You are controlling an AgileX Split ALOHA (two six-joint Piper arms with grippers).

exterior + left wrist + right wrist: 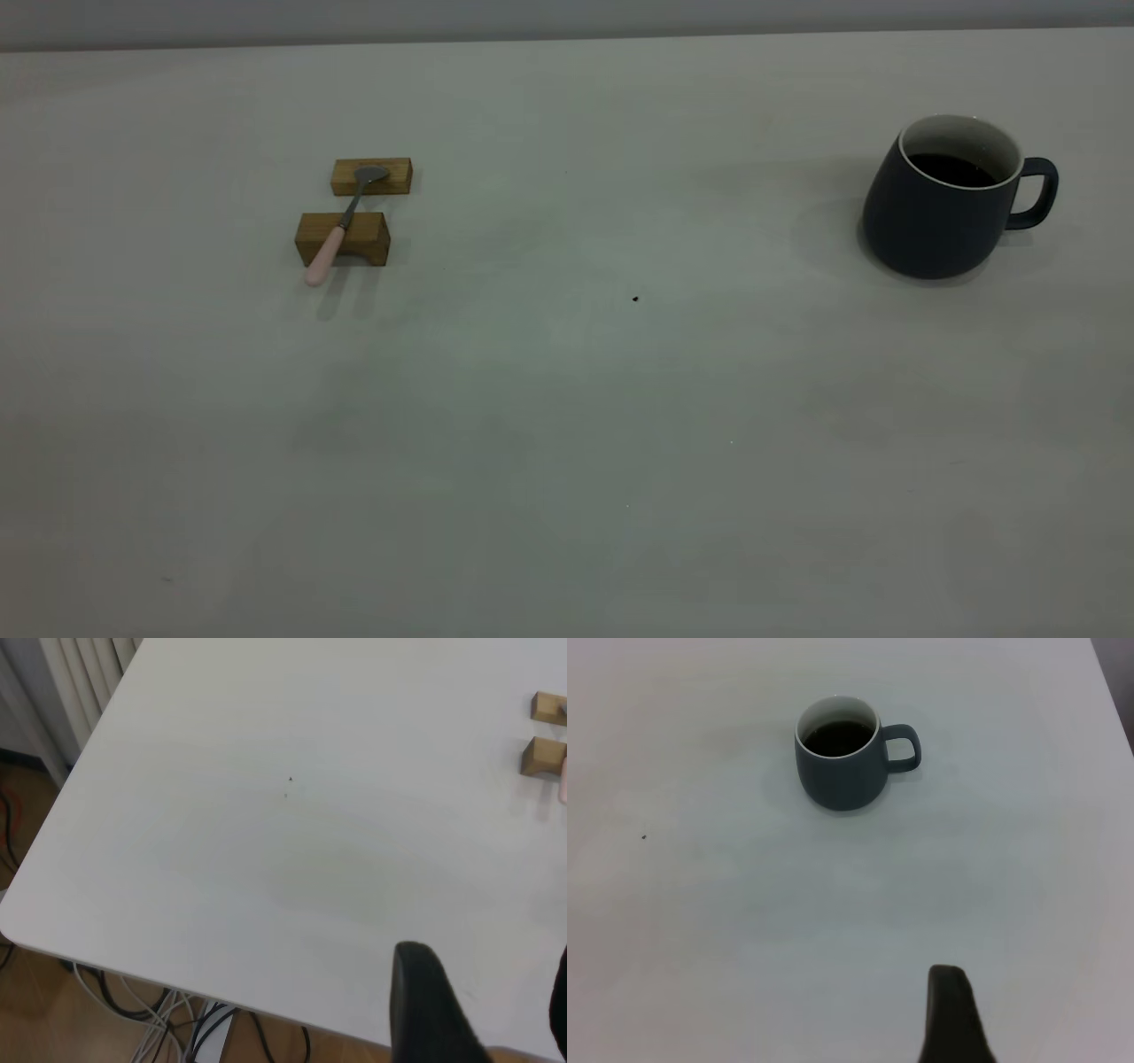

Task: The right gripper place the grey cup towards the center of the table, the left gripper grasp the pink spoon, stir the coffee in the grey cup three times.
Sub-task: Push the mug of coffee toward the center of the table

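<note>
Right end effector hung short of the cup at upper right; fingers open. Cup likely heavy, spillable; handle offered hold.

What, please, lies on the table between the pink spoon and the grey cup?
Only bare table with one small dark speck, per the exterior view, between spoon and cup.

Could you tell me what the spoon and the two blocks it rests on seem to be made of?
The pink spoon has a dull grey neck and bowl that look like metal, and a pale pink handle, smooth, perhaps plastic or ceramic. The two blocks look like wood: warm brown, matte, with faint grain.
</note>
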